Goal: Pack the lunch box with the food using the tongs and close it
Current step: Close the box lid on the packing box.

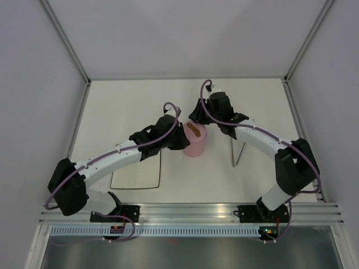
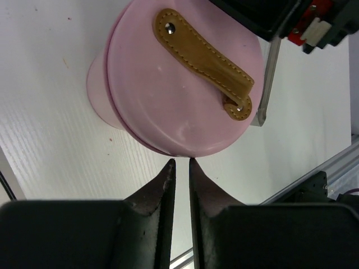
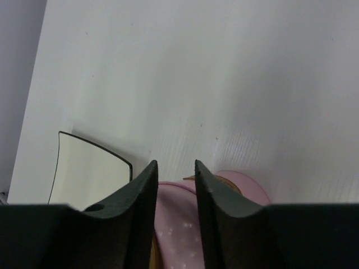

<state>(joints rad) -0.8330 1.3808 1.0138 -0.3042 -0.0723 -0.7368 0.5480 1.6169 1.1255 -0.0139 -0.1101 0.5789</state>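
Note:
The pink lunch box [image 1: 194, 147] stands mid-table with its lid [image 2: 168, 89] resting on top, and the brown strip handle [image 2: 205, 53] is riveted across the lid. My left gripper [image 2: 180, 162] is at the lid's near rim. Its jaws stand a narrow slit apart with nothing between them. My right gripper [image 3: 175, 163] hovers open over the far side of the lid [image 3: 176, 224], holding nothing. The silver tongs [image 1: 238, 150] lie on the table to the right of the box, and one of their arms [image 2: 268, 78] shows beside the lid. No food shows in any view.
A flat white square plate [image 1: 134, 175] with a thin dark rim lies left of the box, near the front edge, and its corner [image 3: 90, 174] shows in the right wrist view. White walls close the table on three sides. An aluminium rail [image 1: 190, 210] runs along the near edge.

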